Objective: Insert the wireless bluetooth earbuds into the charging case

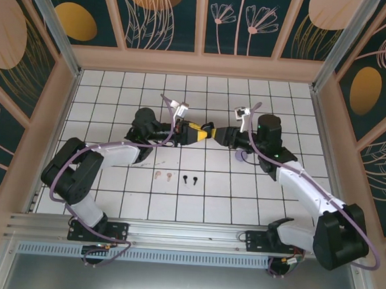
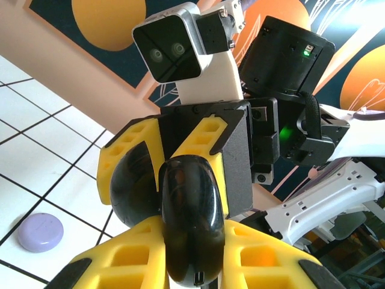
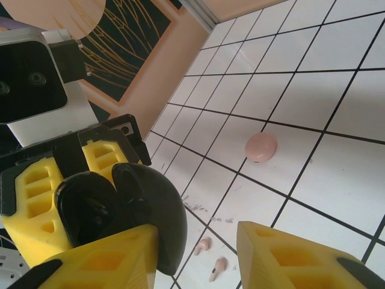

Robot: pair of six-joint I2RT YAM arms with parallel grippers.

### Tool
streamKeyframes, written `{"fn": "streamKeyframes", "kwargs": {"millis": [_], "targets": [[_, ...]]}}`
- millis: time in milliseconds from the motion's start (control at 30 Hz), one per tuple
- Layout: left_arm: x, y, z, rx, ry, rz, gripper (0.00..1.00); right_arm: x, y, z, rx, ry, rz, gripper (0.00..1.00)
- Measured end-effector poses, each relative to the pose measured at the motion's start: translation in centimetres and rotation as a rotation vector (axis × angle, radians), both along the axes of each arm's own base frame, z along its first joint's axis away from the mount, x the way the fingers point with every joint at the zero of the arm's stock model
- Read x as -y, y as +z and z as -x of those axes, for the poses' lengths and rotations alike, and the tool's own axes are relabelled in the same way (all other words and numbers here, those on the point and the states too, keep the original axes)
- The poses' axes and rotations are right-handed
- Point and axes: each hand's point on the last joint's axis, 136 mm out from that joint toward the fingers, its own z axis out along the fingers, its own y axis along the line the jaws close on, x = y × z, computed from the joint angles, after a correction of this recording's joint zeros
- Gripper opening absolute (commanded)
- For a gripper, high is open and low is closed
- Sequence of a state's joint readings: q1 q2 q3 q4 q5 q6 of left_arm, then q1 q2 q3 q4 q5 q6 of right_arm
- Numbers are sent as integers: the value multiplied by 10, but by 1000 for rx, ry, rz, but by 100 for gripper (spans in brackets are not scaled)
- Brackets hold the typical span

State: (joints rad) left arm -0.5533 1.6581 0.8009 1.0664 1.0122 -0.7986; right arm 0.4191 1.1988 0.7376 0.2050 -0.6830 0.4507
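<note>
Case (image 2: 186,205), black, clenched in left hand (image 2: 195,247); right hand (image 3: 198,235) parted beside lid (image 3: 144,205). Left wrist view: lavender disc (image 2: 40,232); right wrist: pink earbuds (image 3: 203,244).

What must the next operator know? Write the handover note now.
Left gripper: shut on the open black charging case, held off the table.
Right gripper: open, straddling its lid.
Pink earbuds and black earbuds lie on the tiles; lavender case and pink case too.
Done: case open. Left: insert the buds.
</note>
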Motion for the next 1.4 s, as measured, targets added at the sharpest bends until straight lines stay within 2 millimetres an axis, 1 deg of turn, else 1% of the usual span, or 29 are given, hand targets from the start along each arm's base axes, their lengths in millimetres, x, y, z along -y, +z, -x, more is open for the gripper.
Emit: {"fn": "streamKeyframes", "kwargs": {"millis": [367,400,467,500,567,700,833,900,1000,1067,1133,1233,1300,1367,1400], "targets": [[-1,0,-4,-2,21,1,0,-6,4,0,4,18,3,1],[-1,0,-5,-2,22,1,0,-6,4,0,1,17,3,0],[-1,0,-5,-3,26,1,9,-6,5,-1,0,16,8,0],[-1,0,-6,-3,30,1,16,-6,5,-2,-2,15,11,0],[-1,-1,-8,-4,38,1,36,-6,5,-3,-3,13,20,0],[0,-8,-12,-6,62,-25,59,-5,9,-10,4,-7,50,0],[-1,-19,-27,4,105,-88,72,0,20,-25,46,-54,117,0],[-6,-21,-37,19,132,-119,76,5,21,-34,62,-80,163,0],[-20,-20,-59,52,182,-177,80,14,16,-47,76,-121,251,0],[-26,-15,-71,85,198,-215,82,19,10,-54,85,-137,313,0],[-29,-6,-80,124,200,-256,84,23,2,-59,94,-142,375,0],[-26,13,-84,198,161,-303,85,26,-8,-63,106,-122,450,0],[-23,20,-86,232,128,-326,85,26,-14,-64,116,-98,486,0],[-20,16,-89,243,94,-355,85,25,-19,-64,124,-73,510,0],[-19,10,-90,235,73,-376,84,25,-21,-64,129,-58,521,0]]}}
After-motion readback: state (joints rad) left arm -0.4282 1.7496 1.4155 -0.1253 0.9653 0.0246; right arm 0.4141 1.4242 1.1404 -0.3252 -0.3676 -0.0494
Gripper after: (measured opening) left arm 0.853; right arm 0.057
